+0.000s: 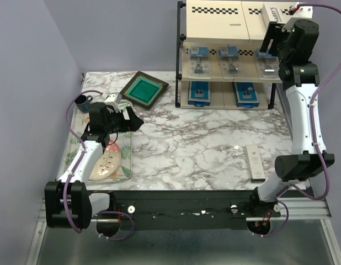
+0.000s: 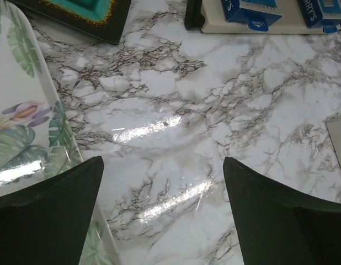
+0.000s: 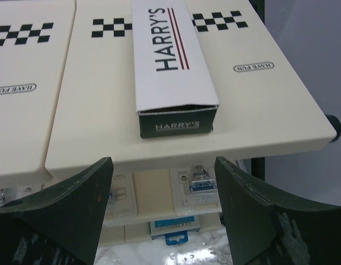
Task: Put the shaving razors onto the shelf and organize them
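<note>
The shelf (image 1: 214,25) stands at the back right of the table. One long white HARRY'S box (image 1: 275,14) lies on its top board, also in the right wrist view (image 3: 173,66). Three clear blister packs (image 1: 227,55) sit on the middle board and two dark-blue boxes (image 1: 199,91) on the bottom board. A second long white box (image 1: 254,162) lies flat on the table near the right arm. My right gripper (image 3: 164,182) is open and empty, just in front of the top board's edge. My left gripper (image 2: 162,182) is open and empty, low over the marble beside the floral tray.
A floral-printed tray (image 1: 82,154) lies at the left with a pale leaf-shaped dish (image 1: 107,164) on it. A dark blue mug (image 1: 83,101) stands at its far end. A dark square frame with a green centre (image 1: 143,88) lies left of the shelf.
</note>
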Tool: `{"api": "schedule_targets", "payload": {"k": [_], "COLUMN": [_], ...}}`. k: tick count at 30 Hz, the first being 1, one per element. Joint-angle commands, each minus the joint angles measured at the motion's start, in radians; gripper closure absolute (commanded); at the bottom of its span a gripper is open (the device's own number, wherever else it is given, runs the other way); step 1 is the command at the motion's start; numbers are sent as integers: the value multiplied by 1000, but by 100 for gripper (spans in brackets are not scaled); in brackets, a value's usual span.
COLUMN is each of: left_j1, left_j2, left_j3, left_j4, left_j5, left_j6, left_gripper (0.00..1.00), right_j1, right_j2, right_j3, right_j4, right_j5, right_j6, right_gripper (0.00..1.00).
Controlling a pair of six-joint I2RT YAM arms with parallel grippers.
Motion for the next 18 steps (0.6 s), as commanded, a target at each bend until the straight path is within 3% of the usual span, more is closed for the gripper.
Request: {"api": "schedule_targets", "payload": {"k": [1, 5, 10, 14, 18], "left_j1": [4, -23, -144, -232, -284], "left_j2": [-14, -1, 27, 64, 142], "left_j3": [30, 64, 141, 177, 225], "left_j4": [11, -11, -105, -140, -208], "left_j5": [23, 35, 9, -12, -32], "left_j6": [-7, 31, 194, 214, 205], "left_gripper": [2, 2, 2, 2, 2], "right_j1": [3, 3, 3, 3, 5], "right_j2": [-175, -363, -551, -545, -531], "right_j3": [-174, -449, -793, -965, -1127], "right_j4": [-39, -116, -241, -321, -288], "right_j5": [69, 36, -61, -58, -106], "right_j6": [19, 56, -79, -142, -207], "right_gripper": [18, 18, 11, 4, 1]}}
